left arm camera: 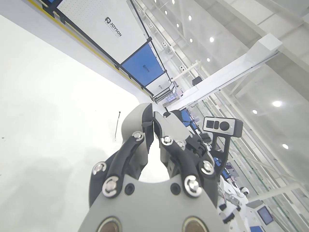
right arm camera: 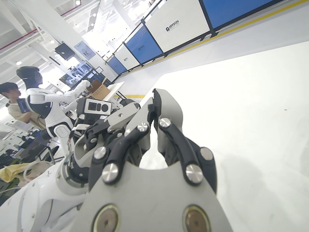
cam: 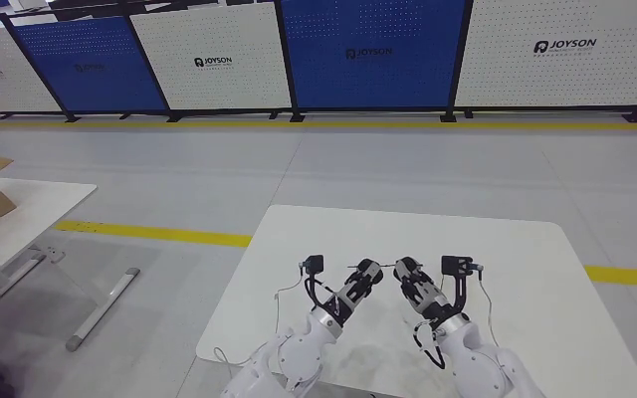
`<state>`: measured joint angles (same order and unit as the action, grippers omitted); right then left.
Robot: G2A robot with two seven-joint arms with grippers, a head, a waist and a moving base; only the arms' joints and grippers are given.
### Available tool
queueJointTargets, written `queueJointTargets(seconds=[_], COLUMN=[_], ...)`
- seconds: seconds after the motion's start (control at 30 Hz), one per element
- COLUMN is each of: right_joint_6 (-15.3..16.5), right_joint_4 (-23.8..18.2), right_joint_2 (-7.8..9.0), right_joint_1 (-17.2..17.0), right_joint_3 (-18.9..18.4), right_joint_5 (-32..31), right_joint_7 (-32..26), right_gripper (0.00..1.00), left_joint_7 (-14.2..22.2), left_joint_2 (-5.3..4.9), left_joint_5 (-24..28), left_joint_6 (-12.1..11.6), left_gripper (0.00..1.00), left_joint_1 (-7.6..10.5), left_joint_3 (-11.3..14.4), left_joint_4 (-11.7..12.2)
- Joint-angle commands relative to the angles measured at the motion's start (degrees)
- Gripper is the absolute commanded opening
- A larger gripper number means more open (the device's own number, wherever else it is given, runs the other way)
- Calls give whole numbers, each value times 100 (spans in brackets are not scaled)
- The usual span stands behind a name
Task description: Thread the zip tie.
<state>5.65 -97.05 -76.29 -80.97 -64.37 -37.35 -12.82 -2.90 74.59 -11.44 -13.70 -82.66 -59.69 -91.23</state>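
A thin black zip tie (left arm camera: pixel 117 125) shows against the white table (left arm camera: pixel 48 85), by my left gripper (left arm camera: pixel 153 119); I cannot tell whether they touch. From above the zip tie (cam: pixel 353 266) shows as a short dark line to the left of the left gripper (cam: pixel 370 269). That gripper is shut, but whether it has hold of the zip tie is unclear. My right gripper (right arm camera: pixel 154 108) is shut too, and I cannot tell whether the zip tie reaches it. In the top view the right gripper (cam: pixel 403 267) hovers close to the left one, tips nearly facing, over the middle of the table (cam: pixel 498 249).
The table's far edge (cam: pixel 398 209) and left edge (cam: pixel 234 289) border open floor. A second white table (cam: pixel 40 209) stands off to the left. Blue and white partition panels (cam: pixel 373 55) line the back of the room.
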Motion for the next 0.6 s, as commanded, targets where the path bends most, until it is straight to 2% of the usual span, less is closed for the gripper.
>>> queueJointTargets(seconds=[0.0, 0.27, 0.3, 0.33, 0.37, 0.57], right_joint_6=[3, -4, -6, -5, 8, 54], right_joint_4=[12, 47, 48, 50, 49, 27], right_joint_2=[0, -3, -4, -4, -4, 13], right_joint_1=[13, 46, 46, 45, 41, -17], right_joint_3=[8, 27, 27, 24, 16, -48], right_joint_5=[-3, 28, 45, 65, 91, 110], right_joint_7=[-25, -77, -75, -70, -57, -86], right_gripper=[0, 0, 16, 90, 100, 100], left_joint_7=[35, 101, 91, 80, 63, 3], left_joint_2=[-2, -11, -11, -11, -9, 2], left_joint_5=[19, 55, 48, 45, 42, 16], left_joint_6=[-12, -41, -27, -10, 11, 52], left_gripper=[0, 0, 0, 0, 0, 0], left_joint_1=[-10, -44, -43, -40, -30, -1], left_joint_3=[1, -30, -37, -42, -47, -26], left_joint_4=[-22, -82, -73, -59, -42, 10])
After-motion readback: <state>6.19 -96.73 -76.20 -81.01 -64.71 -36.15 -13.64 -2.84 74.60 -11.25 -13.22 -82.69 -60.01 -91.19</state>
